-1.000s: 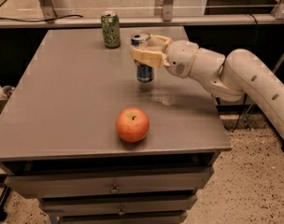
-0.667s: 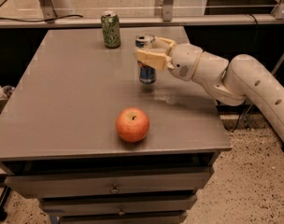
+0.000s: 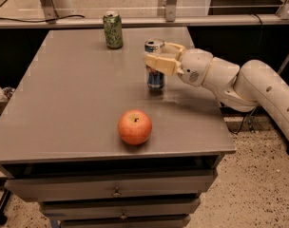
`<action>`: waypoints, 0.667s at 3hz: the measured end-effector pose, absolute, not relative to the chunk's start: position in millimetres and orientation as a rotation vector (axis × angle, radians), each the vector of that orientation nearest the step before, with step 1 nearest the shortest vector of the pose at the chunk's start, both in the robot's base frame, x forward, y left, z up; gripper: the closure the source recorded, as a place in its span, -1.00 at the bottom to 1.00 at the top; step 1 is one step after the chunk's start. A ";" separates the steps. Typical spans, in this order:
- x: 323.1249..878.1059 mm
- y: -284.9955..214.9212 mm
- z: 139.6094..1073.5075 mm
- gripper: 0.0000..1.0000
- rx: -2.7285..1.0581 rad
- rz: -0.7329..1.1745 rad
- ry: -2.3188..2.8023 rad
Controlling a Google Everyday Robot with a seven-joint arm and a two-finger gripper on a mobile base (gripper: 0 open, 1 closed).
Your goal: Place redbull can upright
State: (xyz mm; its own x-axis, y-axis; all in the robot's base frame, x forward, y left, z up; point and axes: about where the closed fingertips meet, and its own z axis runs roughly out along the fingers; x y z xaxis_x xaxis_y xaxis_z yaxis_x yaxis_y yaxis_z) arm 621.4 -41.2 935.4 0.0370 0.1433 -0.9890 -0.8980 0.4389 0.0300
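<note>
The redbull can, slim with blue and silver panels and a silver top, stands upright at the right middle of the grey table. Its base is at or just above the tabletop. My gripper reaches in from the right, and its cream fingers are closed around the can's upper half. The white arm extends off past the table's right edge.
A green patterned can stands upright near the table's back edge. A red apple sits near the front edge, in front of the redbull can. Drawers lie below the tabletop. A rail runs behind the table.
The gripper and the redbull can have shifted together slightly to the right. The can stays upright. The apple and green can have not moved.
</note>
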 end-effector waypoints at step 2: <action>612.0 -56.4 917.8 1.00 -0.722 0.948 1.293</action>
